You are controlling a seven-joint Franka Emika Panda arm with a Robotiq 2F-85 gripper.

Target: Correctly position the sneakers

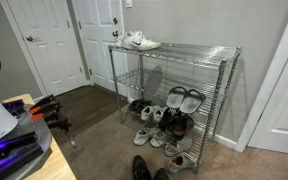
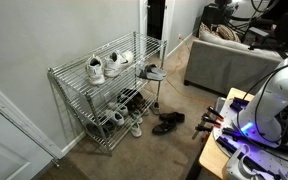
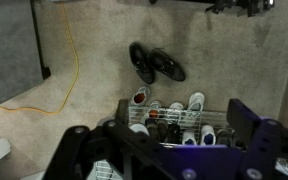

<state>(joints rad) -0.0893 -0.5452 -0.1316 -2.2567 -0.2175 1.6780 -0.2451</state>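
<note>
The white lace-up sneakers [image 1: 139, 41] sit as a pair on the top shelf of the chrome wire rack [image 1: 219, 52], near its left end. In the other exterior view they [image 2: 106, 66] lie side by side on the rack's [image 2: 66, 80] top. My gripper [image 3: 162, 130] is open and empty, well away from the rack and pointing almost straight down over the carpet. In the wrist view the rack [image 3: 174, 118] shows between my fingers; I cannot tell which pale shoes there are the sneakers.
Grey slip-ons [image 1: 184, 98] lie on the middle shelf and several shoes on the lower shelf and floor. Black shoes [image 1: 144, 168] [image 2: 167, 123] [image 3: 156, 63] lie on the carpet before the rack. A yellow cable [image 3: 69, 60] crosses the floor. A sofa [image 2: 224, 62] stands beyond.
</note>
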